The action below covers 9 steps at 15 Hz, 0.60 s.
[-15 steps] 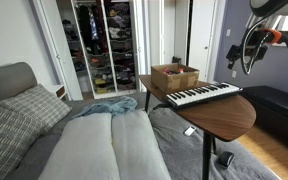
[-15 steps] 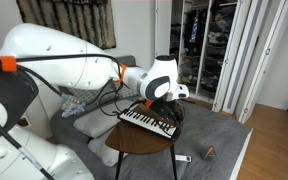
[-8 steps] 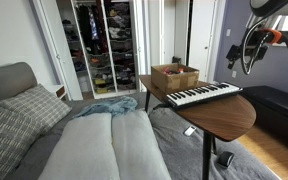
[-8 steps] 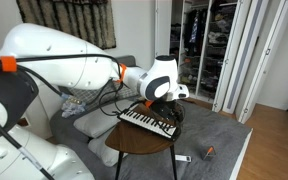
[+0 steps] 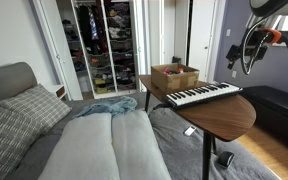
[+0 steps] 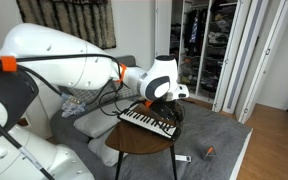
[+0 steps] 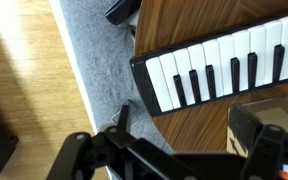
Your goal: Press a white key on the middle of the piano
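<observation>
The piano (image 5: 204,95) is a slim dark keyboard with white and black keys. It lies on a round wooden table (image 5: 224,118) and shows in both exterior views (image 6: 149,122). In the wrist view one end of the piano (image 7: 224,70) fills the upper right. My gripper (image 6: 172,94) hangs above the table near one end of the piano and touches nothing. In the wrist view the gripper (image 7: 184,140) is a dark blurred shape along the bottom. Its jaws stand apart with nothing held between them. My arm's dark wrist (image 5: 256,45) hangs at the upper right.
A brown cardboard box (image 5: 174,76) stands on the table behind the piano and shows in the wrist view (image 7: 262,122). A bed (image 5: 104,145) with pillows is beside the table. Grey carpet (image 7: 94,70) and wood floor lie below. An open closet (image 5: 104,45) is at the back.
</observation>
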### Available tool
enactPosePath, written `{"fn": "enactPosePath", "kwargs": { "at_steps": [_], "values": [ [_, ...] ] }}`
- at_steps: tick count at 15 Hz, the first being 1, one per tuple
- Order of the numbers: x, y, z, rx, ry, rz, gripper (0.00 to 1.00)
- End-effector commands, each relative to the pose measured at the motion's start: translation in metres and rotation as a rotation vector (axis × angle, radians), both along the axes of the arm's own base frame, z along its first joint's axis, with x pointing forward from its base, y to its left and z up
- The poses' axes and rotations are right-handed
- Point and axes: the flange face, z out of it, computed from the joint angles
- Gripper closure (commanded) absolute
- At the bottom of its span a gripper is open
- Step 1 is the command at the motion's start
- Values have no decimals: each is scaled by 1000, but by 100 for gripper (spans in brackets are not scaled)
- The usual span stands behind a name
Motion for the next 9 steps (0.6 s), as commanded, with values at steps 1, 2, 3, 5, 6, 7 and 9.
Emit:
{"fn": "enactPosePath", "kwargs": {
  "at_steps": [1, 2, 3, 5, 6, 7, 9],
  "values": [
    [7, 15, -5, 6, 23, 57, 0],
    [9, 19, -7, 5, 30, 76, 0],
    [12, 25, -10, 7, 41, 99, 0],
    [16, 35, -17, 6, 67, 140, 0],
    [17, 41, -21, 6, 87, 162, 0],
    [18, 45, -25, 7, 104, 182, 0],
    [19, 54, -33, 17, 136, 227, 26]
  ]
}}
